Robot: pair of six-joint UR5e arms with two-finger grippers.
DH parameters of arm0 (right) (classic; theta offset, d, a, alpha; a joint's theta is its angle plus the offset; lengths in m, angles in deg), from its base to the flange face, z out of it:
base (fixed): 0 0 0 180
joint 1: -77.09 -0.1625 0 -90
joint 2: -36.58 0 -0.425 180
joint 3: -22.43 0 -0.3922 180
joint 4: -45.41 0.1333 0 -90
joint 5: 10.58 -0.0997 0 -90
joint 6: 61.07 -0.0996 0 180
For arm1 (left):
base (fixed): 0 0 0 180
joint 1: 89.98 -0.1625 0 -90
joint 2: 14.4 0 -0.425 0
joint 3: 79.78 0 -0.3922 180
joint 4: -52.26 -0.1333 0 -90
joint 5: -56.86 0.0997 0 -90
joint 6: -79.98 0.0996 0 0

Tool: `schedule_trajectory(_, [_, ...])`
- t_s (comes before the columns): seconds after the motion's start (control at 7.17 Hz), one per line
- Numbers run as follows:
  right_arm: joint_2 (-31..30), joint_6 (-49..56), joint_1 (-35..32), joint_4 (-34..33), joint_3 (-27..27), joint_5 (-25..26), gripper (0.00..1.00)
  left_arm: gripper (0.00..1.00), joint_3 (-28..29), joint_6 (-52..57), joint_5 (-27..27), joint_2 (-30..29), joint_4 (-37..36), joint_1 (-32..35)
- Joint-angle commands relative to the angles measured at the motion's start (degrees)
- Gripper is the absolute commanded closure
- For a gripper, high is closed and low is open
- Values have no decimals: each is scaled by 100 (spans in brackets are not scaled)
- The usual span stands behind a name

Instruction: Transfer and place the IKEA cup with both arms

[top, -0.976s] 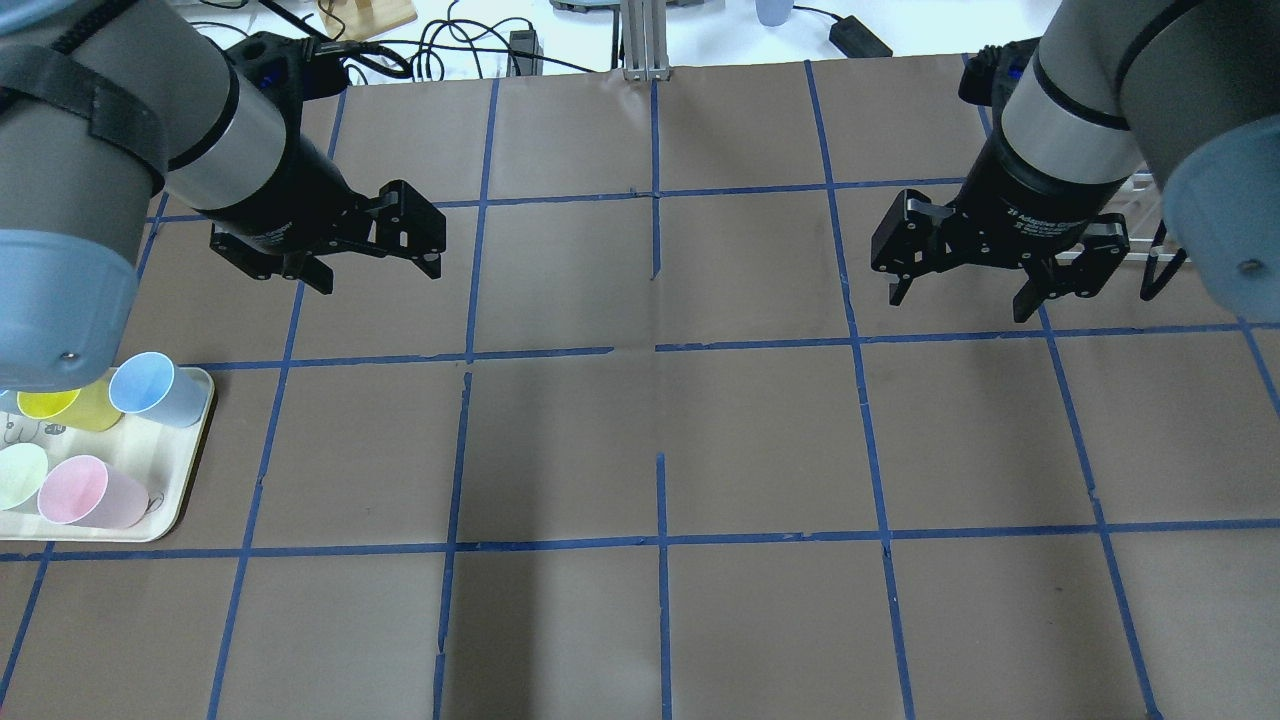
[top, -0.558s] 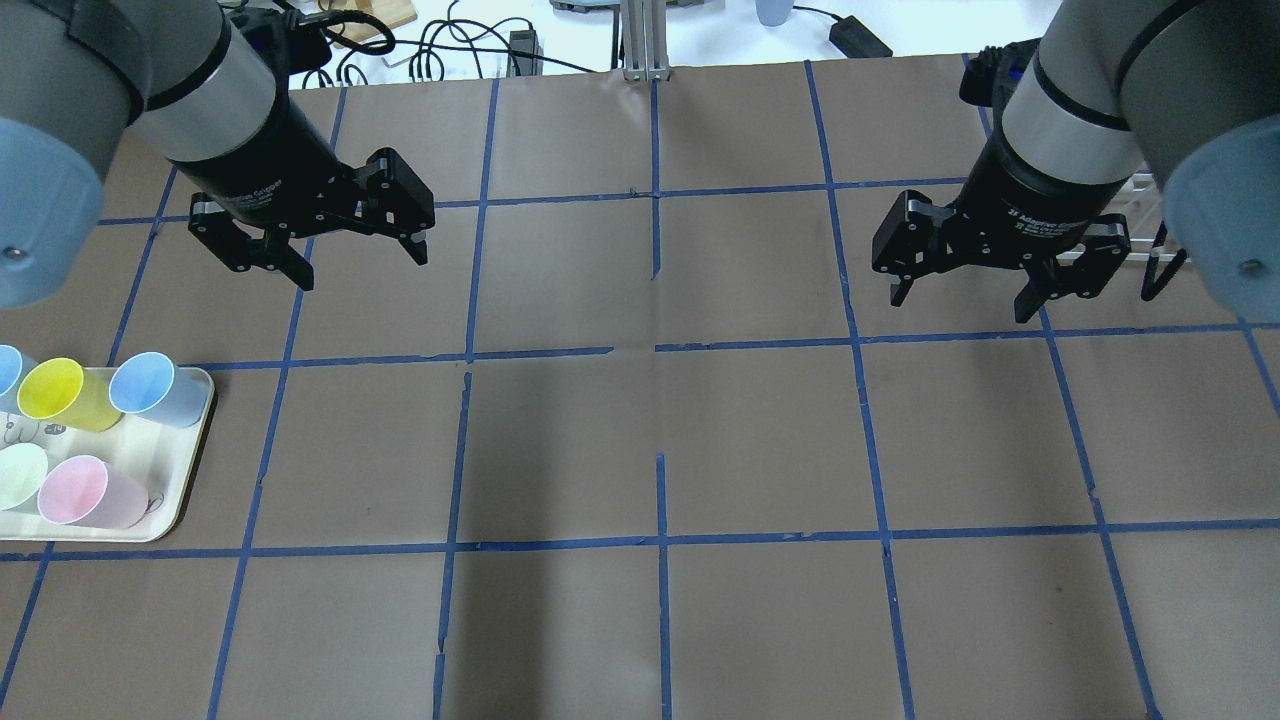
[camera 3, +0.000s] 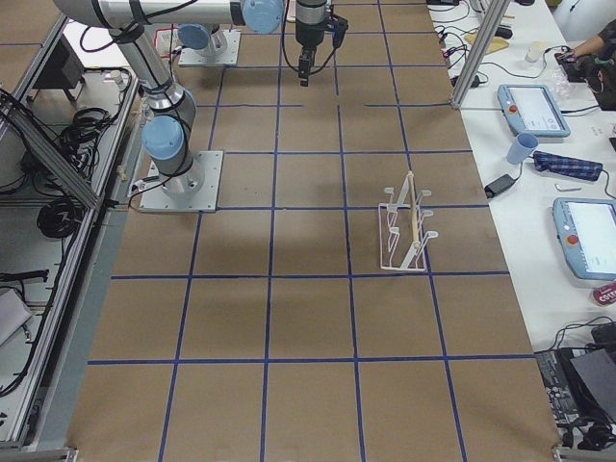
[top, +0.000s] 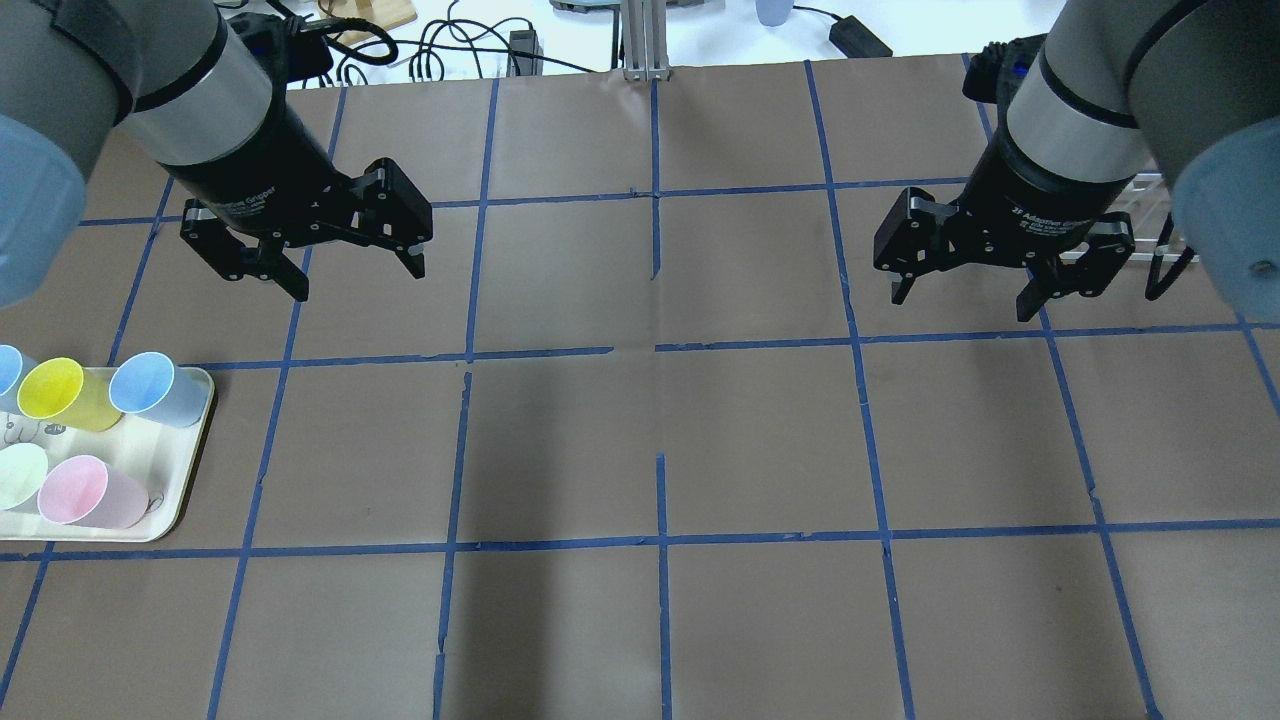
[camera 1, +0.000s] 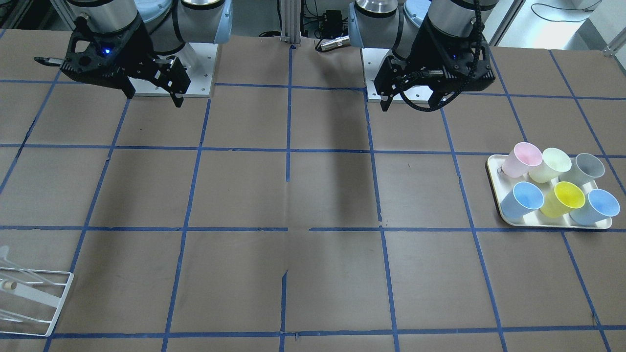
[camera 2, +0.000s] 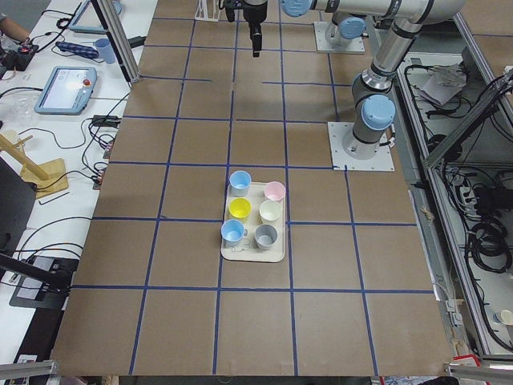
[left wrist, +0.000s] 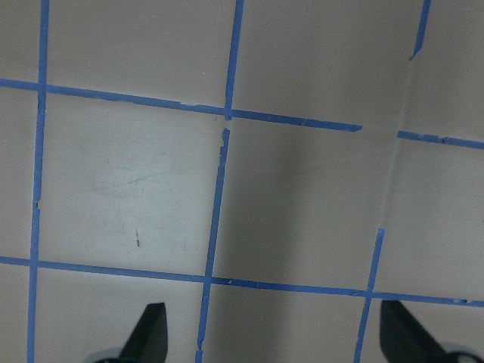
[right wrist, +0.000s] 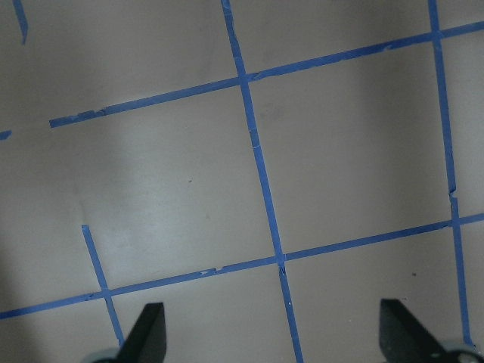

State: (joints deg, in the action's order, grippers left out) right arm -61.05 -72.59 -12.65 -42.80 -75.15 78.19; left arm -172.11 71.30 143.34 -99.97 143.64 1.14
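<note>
The light grey IKEA cup (camera 1: 588, 167) stands upright at a back corner of a cream tray (camera 1: 492, 177), next to the pale green cup (camera 1: 551, 164); it also shows in the exterior left view (camera 2: 265, 236). In the overhead view it is out of view past the left edge. My left gripper (top: 358, 279) is open and empty, high above bare table, well away from the tray (top: 188, 472). My right gripper (top: 961, 303) is open and empty at the far right. Both wrist views show only wide-apart fingertips (left wrist: 150, 334) (right wrist: 148, 333) over taped brown table.
On the tray also stand a pink cup (camera 1: 521, 159), a yellow cup (camera 1: 565, 198) and two blue cups (camera 1: 524, 199) (camera 1: 597, 205). A white wire rack (camera 3: 408, 226) stands on the robot's right side. Blue tape lines grid the brown table.
My left arm has turned a little, uncovering the yellow cup and more of the tray. Its gripper stays open. The right arm has barely moved.
</note>
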Motion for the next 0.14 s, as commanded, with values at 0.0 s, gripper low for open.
schedule_trajectory(0.0, [-11, 0, 0, -3, -7, 0, 0, 0, -22, 24, 296, -57, -357, -24])
